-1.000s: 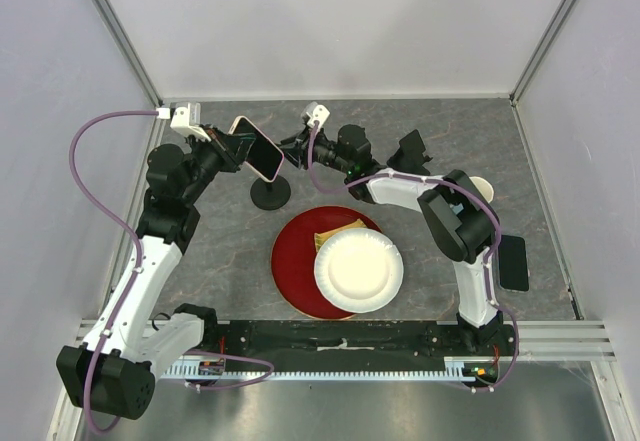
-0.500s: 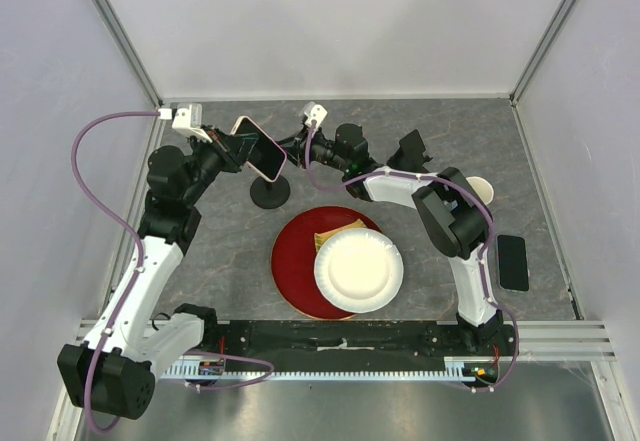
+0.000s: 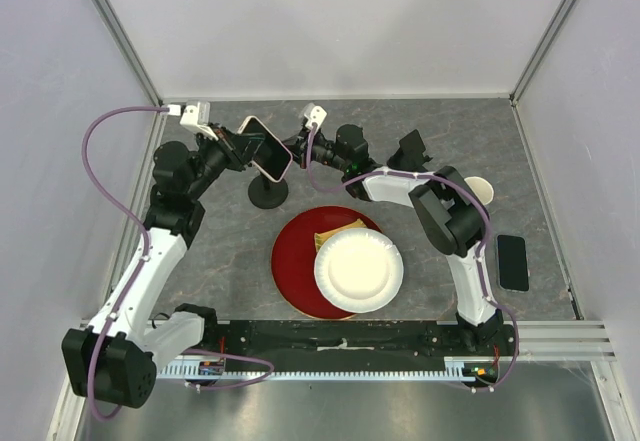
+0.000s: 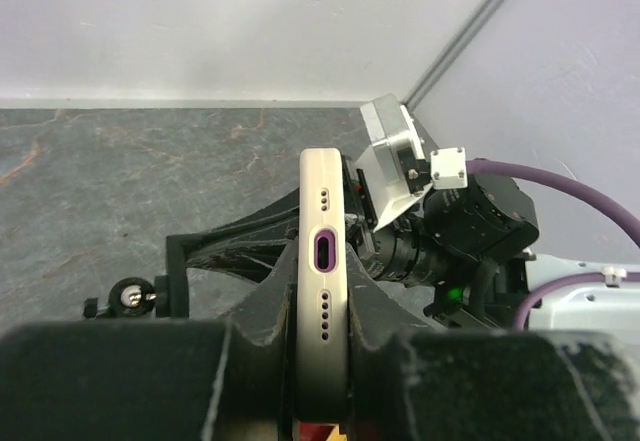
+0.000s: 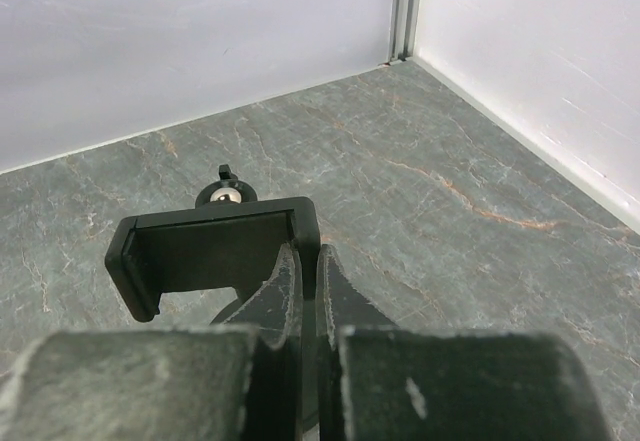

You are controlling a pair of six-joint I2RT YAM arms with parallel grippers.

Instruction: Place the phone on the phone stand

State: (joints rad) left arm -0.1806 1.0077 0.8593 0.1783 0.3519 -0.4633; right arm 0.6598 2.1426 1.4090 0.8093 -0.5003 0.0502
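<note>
My left gripper point(image 3: 243, 147) is shut on the phone point(image 3: 266, 148), a black-screened phone with a pale pink rim, held tilted in the air above the phone stand's round base point(image 3: 268, 194). In the left wrist view the phone point(image 4: 325, 251) is edge-on between my fingers, port end forward, with the stand's black cradle point(image 4: 235, 246) just left of it. My right gripper point(image 3: 296, 147) is shut on the right lip of the phone stand's cradle point(image 5: 205, 253), with its fingers point(image 5: 286, 291) pinched on that edge. The phone sits right beside the cradle; contact cannot be told.
A red plate point(image 3: 292, 266) holds a white paper plate point(image 3: 358, 269) and a yellow piece point(image 3: 335, 232) at the near centre. A second black phone point(image 3: 512, 261) lies at the right. A pale mug point(image 3: 483, 189) stands behind my right arm.
My left gripper has carried the phone a little right and toward the back, closer to the stand's cradle. My right arm has shifted slightly.
</note>
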